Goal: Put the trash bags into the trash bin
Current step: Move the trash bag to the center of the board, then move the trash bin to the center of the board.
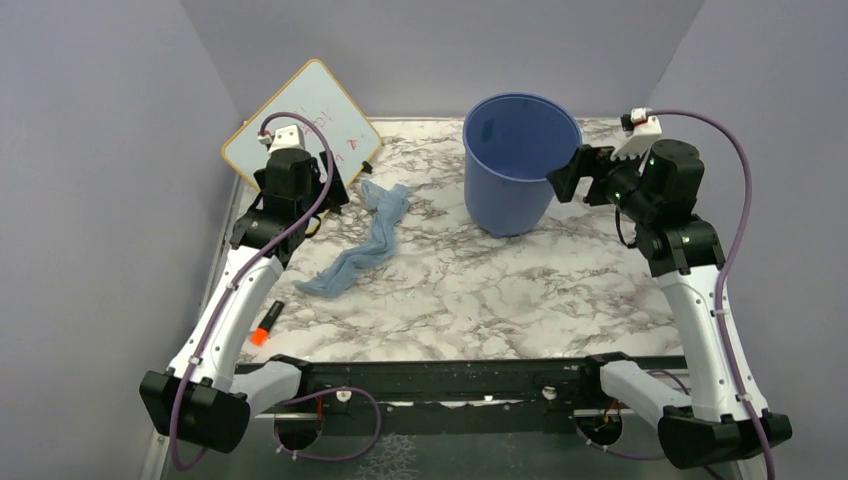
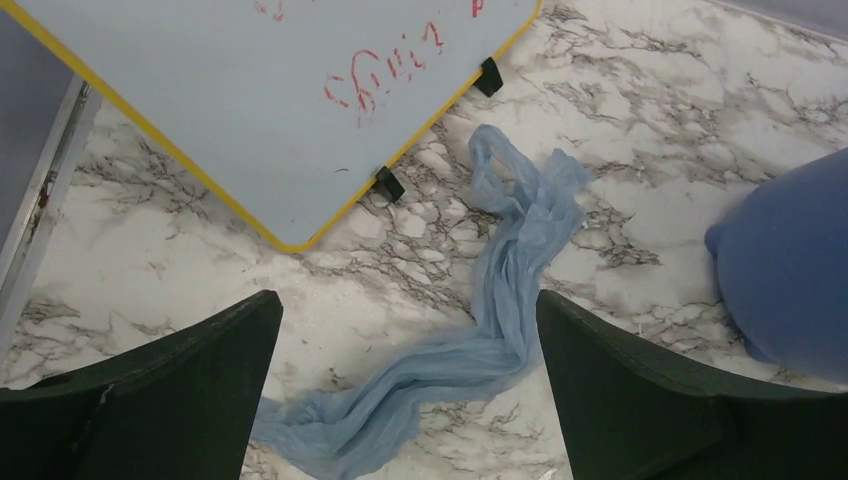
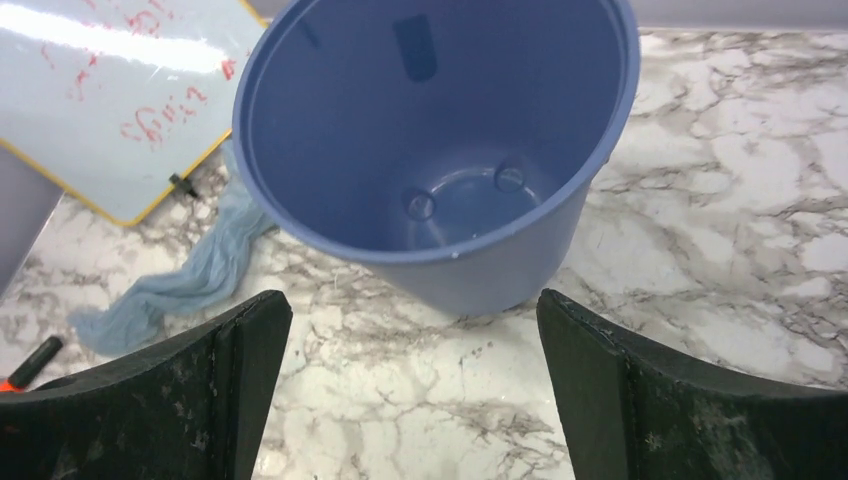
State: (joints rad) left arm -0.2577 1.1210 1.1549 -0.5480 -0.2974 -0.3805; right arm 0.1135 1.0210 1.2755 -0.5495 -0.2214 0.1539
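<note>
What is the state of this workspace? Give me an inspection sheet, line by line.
Surface: marble-patterned table top, nothing spilled.
Job's things: trash bag lies twisted in a long strip on the table, left of the trash bin; the bin stands upright with nothing inside.
Clutter: whiteboard with red writing at the far left; black marker with an orange end near the left edge.
Grippers: left gripper open above the bag, holding nothing; right gripper open, facing the bin, holding nothing.
Cables: purple cables run along both arms, clear of the bag and bin.
Surroundings: plain grey walls on three sides.
</note>
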